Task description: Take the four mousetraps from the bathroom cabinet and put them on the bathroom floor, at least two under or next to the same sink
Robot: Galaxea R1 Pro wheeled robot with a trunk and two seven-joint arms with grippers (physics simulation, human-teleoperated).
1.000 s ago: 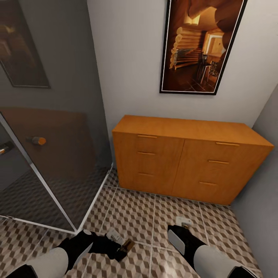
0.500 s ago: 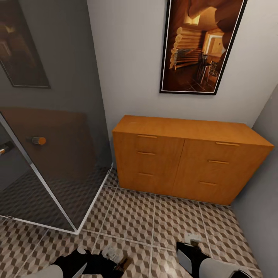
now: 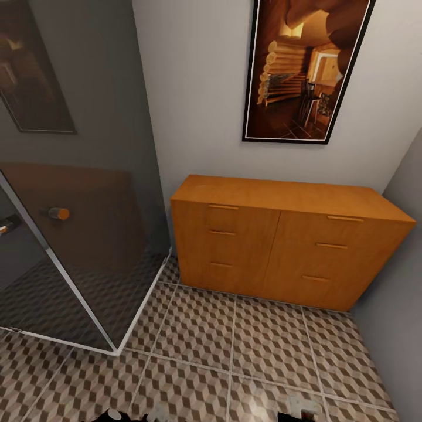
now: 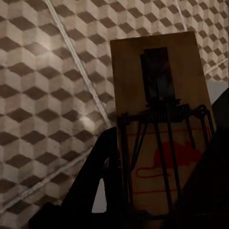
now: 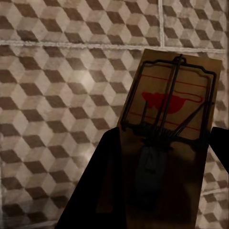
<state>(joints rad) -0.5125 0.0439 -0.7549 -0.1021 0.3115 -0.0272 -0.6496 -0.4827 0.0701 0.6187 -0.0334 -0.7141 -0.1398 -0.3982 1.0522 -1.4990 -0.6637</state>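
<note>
Both arms are drawn low and close to the body: in the head view only dark slivers of them reach the bottom edge, the left gripper (image 3: 126, 417) at the left and the right gripper (image 3: 291, 418) at the right.

Ahead, the cabinet (image 3: 287, 240) stands against the back wall with all six drawers shut. A shower screen (image 3: 76, 246) closes off the left side, its white frame running to a corner on the floor, and a grey wall bounds the right. Between them lies an open stretch of floor (image 3: 234, 340), bare tiles from the cabinet's foot to the near edge. A framed picture (image 3: 308, 67) hangs above the cabinet.

In the left wrist view the left gripper (image 4: 157, 191) is pinched on a mousetrap (image 4: 160, 95), a dark finger (image 4: 95, 186) against its long edge; the plate juts out past the fingers over the tiles.

In the right wrist view the right gripper (image 5: 157, 191) likewise clamps a second mousetrap (image 5: 174, 114), a finger (image 5: 102, 181) pressed to its side, its spring and red print facing the camera, above the floor.
</note>
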